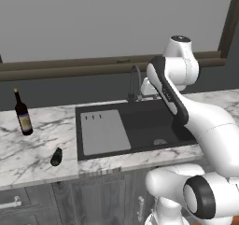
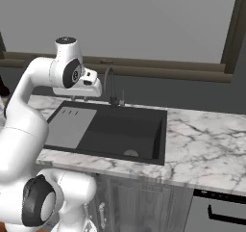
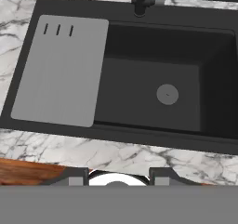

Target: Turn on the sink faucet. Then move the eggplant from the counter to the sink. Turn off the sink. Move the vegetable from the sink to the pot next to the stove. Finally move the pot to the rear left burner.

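The black sink (image 1: pixel 140 105) is set into the marble counter, with its dark faucet (image 1: pixel 135 81) arching over the back rim. A small dark eggplant (image 1: pixel 56 157) lies on the counter left of the sink, near the front edge. My gripper (image 2: pixel 86 97) hangs high over the sink, on the near side of the faucet (image 2: pixel 111 84) and pointing down. From the hand, I look straight into the basin and its round drain (image 3: pixel 167 94), with the faucet base (image 3: pixel 144 0) at the top. The gripper (image 3: pixel 118 177) is open with nothing between its fingertips (image 3: pixel 76 177).
A grey drainboard (image 1: pixel 102 130) covers the left part of the sink. A dark wine bottle (image 1: pixel 22 113) stands on the counter at far left, behind the eggplant. Marble counter (image 2: pixel 206 139) stretches right of the sink. A window sill runs behind the faucet.
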You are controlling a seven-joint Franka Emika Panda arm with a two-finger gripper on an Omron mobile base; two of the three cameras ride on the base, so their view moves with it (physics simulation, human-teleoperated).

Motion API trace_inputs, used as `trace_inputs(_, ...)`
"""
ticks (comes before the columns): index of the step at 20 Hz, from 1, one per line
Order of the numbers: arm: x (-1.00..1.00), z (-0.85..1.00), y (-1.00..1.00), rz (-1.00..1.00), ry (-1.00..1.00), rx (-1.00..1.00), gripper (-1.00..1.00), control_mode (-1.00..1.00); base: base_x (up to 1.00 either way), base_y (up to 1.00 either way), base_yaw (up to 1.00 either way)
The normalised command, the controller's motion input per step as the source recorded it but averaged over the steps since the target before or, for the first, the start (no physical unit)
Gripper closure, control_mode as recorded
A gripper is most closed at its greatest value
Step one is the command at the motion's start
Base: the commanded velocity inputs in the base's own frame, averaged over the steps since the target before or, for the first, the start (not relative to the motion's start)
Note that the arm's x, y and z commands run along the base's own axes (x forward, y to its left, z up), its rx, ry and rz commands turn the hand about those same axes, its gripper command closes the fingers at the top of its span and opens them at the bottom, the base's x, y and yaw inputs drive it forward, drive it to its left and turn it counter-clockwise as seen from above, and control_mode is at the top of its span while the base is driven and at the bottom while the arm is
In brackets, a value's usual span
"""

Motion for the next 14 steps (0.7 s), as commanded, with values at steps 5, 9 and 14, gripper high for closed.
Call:
trace_inputs(5, 0.0, 0.0, 0.0, 0.0, -0.01, 0.0, -1.0, 1.0, 0.0, -0.02, 0.0)
trace_inputs(9, 0.0, 0.0, 0.0, 0.0, 0.0, 0.0, -1.0, 1.0, 0.0, -0.17, 0.0)
trace_inputs(14, 0.0, 0.0, 0.0, 0.0, 0.0, 0.0, -1.0, 1.0, 0.01, -0.26, 0.0)
